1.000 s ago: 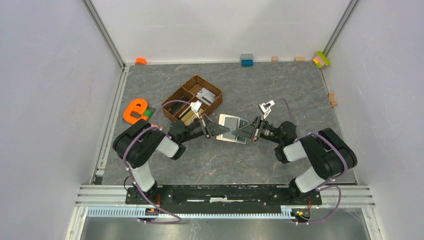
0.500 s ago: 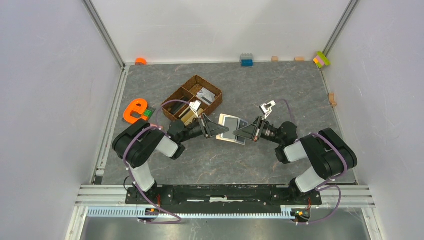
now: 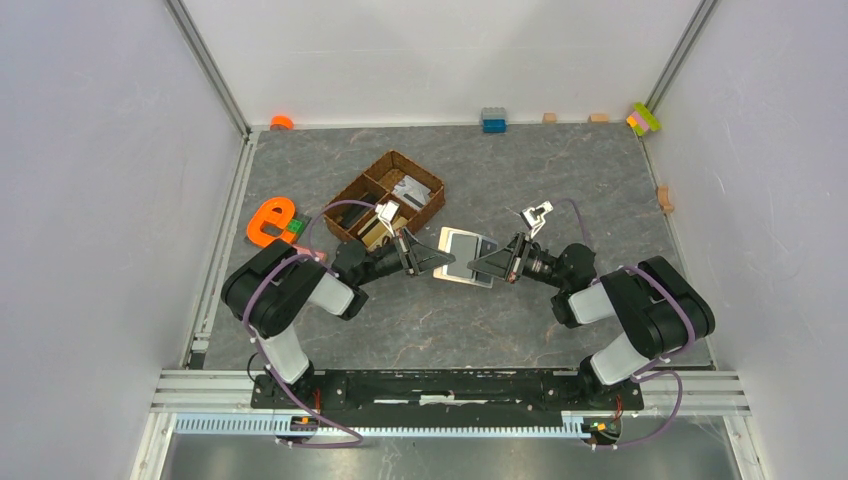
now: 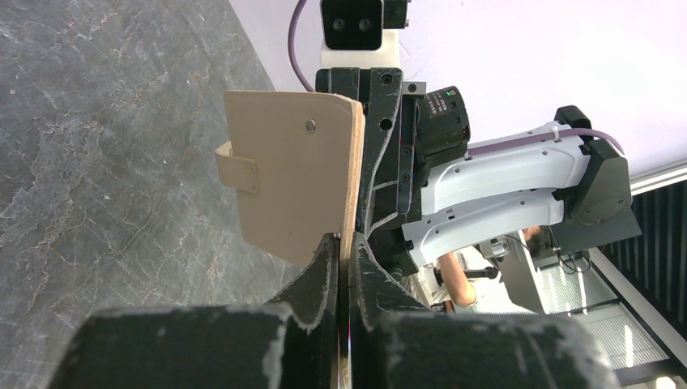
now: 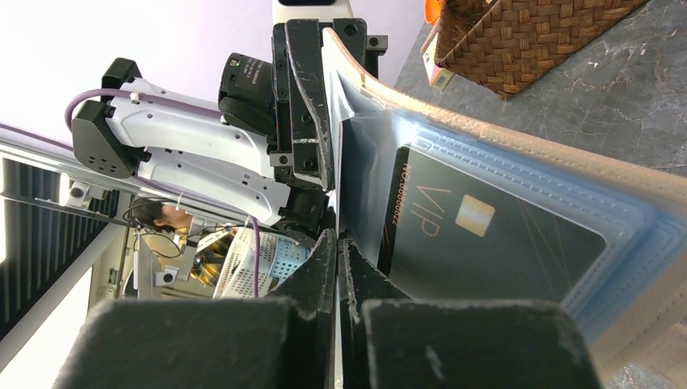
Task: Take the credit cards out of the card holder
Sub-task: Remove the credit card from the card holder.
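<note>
Grey stone-patterned surface point(image 3: 560, 185) lies between plain white walls. Near its middle stands a brown wicker basket point(image 3: 418, 168) with compartments. Just off the basket's corner nearest the arms' bases, on the right-arm side, a beige folding card holder point(image 3: 462, 250) with a small closing tab is held open, clear of the surface, between both arms. The left tool point(image 4: 343, 250) is clamped on the edge of its beige cover. The right tool point(image 5: 337, 243) is pinched together on the edge of a clear plastic sleeve point(image 5: 364, 162). A dark card point(image 5: 486, 235) printed "VIP", with a gold chip, sits inside a sleeve. Beyond the basket's opposite side lies an orange letter-shaped toy point(image 3: 268, 222).
</note>
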You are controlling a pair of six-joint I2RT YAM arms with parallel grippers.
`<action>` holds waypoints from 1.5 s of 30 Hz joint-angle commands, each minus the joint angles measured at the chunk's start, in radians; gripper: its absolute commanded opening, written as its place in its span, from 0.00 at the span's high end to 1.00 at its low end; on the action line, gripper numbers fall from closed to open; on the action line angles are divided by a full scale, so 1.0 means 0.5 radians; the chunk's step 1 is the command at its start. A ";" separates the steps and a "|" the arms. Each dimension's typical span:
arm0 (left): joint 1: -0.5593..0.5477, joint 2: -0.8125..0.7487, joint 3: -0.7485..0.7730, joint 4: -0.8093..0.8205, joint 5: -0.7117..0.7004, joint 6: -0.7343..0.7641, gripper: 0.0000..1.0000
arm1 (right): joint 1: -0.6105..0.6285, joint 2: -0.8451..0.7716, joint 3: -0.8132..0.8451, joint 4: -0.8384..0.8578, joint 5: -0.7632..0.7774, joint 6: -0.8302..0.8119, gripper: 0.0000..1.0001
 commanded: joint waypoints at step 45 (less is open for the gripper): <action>-0.032 -0.023 0.022 0.109 0.048 -0.056 0.98 | -0.015 -0.039 0.037 0.466 -0.026 -0.136 0.66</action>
